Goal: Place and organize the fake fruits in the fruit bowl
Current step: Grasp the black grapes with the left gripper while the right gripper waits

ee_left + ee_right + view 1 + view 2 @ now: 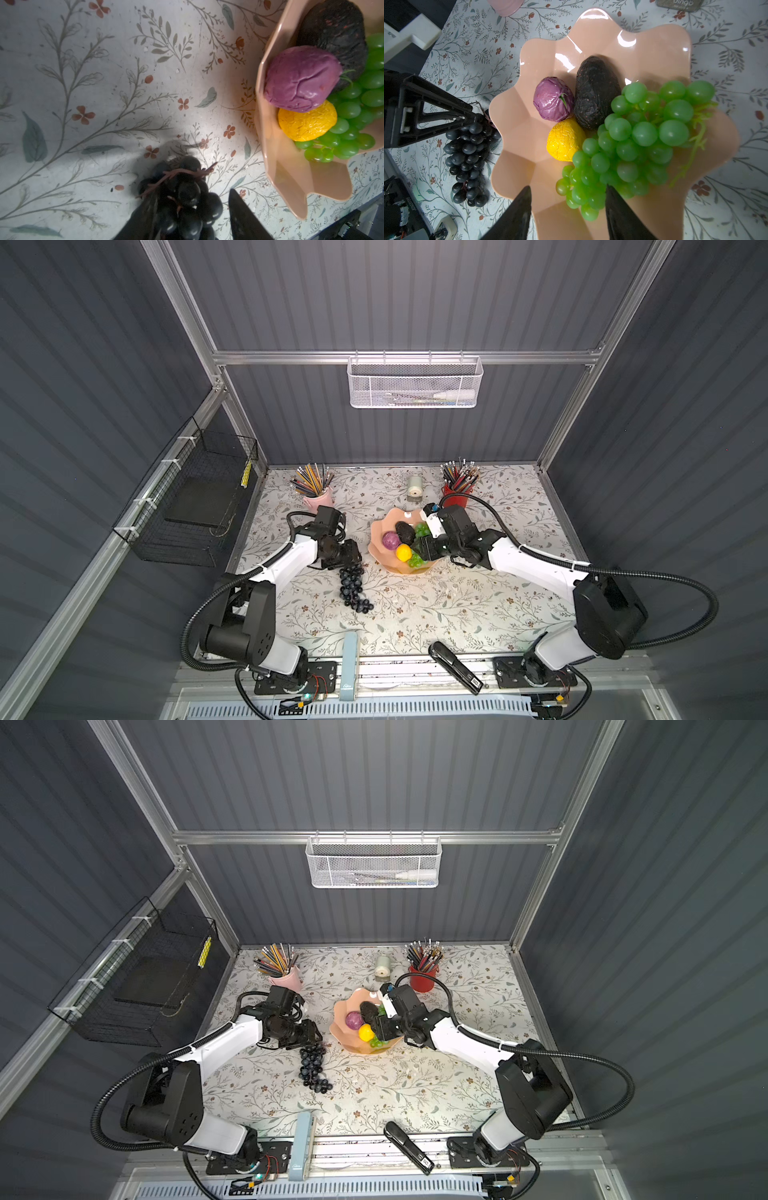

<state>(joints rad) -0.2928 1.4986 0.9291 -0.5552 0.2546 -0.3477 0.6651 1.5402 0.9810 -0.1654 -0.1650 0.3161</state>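
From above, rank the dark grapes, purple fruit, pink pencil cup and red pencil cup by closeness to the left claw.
1. Dark blue-black plastic grape bunch, at the left gripper.
2. Small round purple fruit, inside the peach bowl.
3. Pink pencil cup, back left.
4. Red pencil cup, back right.

A floral-patterned counter (478, 597) is carrying the peach-pink fruit bowl (376, 549) near its middle. The dark grape bunch (353, 589) is lying on the counter just beside the bowl, to its left in both top views. Behind the bowl a pencil sharpener (414, 488) is standing, with a pink pencil cup (319, 498) sitting behind-left and a red pencil cup (457, 494) behind-right. Well in front of the bowl, a black stapler (455, 666) and a pale blue block (349, 664) are resting at the counter's near edge.
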